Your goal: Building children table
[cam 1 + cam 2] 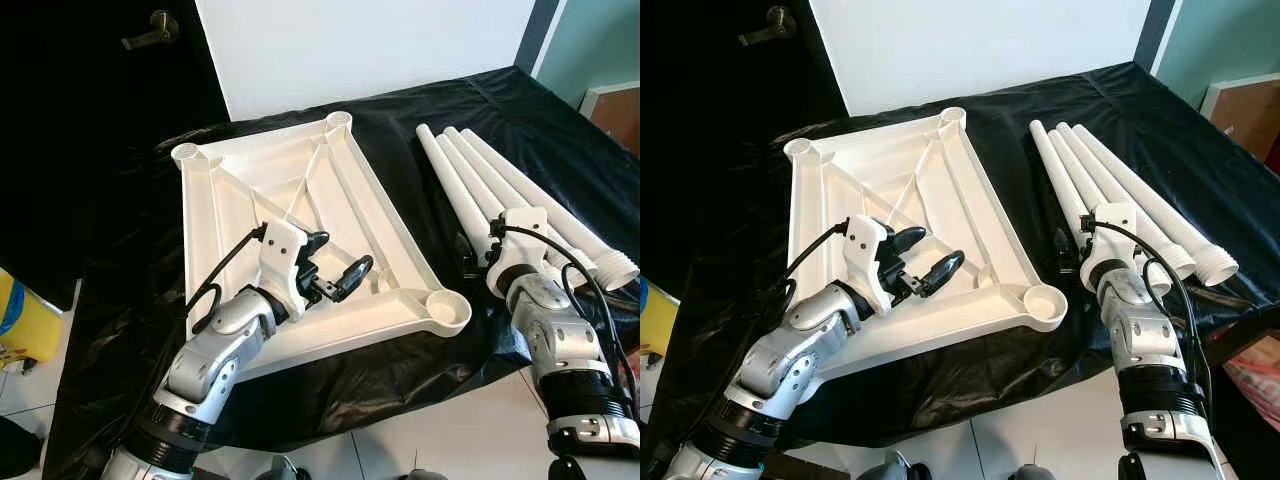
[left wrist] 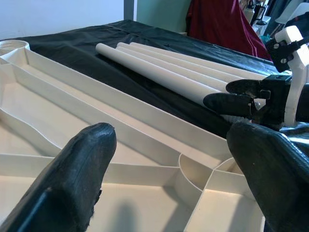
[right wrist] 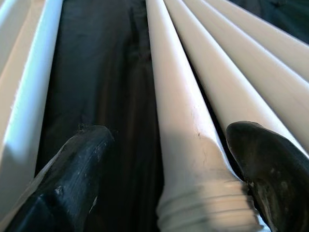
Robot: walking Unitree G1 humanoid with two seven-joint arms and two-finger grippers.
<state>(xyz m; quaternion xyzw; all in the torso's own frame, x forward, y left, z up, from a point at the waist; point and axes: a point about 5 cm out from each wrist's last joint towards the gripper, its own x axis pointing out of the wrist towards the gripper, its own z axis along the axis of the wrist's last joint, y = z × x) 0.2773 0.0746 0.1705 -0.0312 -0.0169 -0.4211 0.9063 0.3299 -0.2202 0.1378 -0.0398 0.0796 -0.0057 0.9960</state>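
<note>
Left eye view counts one white tabletop (image 1: 300,190), lying upside down on a black sheet (image 1: 420,100), and four white legs (image 1: 500,190) laid side by side on the same sheet, well apart from the tabletop on its right. The tabletop has four round corner sockets; the nearest one (image 1: 445,305) lies between the two grippers.

The left gripper (image 1: 335,265) hovers over the near part of the tabletop's ribbed underside, its two black fingers (image 2: 79,179) spread wide with nothing between them. From its wrist view the ribs and one socket lie just below the fingertips, and the four legs run across the sheet beyond.

The right gripper (image 3: 169,169) sits at the threaded ends of the legs, on their left side. Its fingers are parted and straddle the leftmost leg (image 3: 178,121), one on the black sheet beside it, the other in the gap toward the next leg; whether they touch the leg cannot be told.

From the head cameras the right gripper's fingers are mostly hidden behind its white wrist housing (image 1: 520,235). The near ends of the two leftmost legs are covered by that arm. A dark door with a lever handle (image 1: 150,30) stands behind the table, and a yellow object (image 1: 25,320) is cut off at the frame edge.
</note>
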